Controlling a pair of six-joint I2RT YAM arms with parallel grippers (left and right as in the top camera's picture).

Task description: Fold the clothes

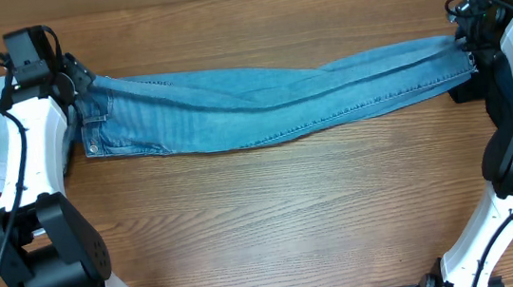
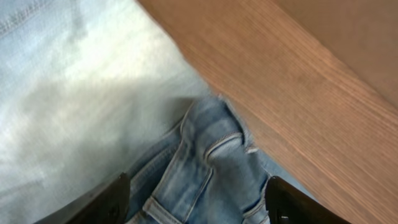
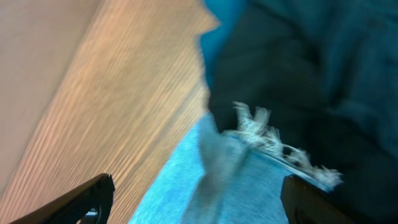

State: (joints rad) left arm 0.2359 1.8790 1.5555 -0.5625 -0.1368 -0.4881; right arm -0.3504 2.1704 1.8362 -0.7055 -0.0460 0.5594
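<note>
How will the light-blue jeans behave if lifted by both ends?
Probably floppy: the jeans lie flat with soft creases along the legs, so the middle would likely sag. Likely hefty for cloth, being long, layered denim. The frayed hem may slip from a shallow grip.

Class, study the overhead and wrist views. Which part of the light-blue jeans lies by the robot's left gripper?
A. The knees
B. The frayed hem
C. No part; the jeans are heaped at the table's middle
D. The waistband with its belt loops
D: the light-blue jeans lie stretched across the table, with the waistband at the left gripper and the frayed hem at the right gripper.
</note>
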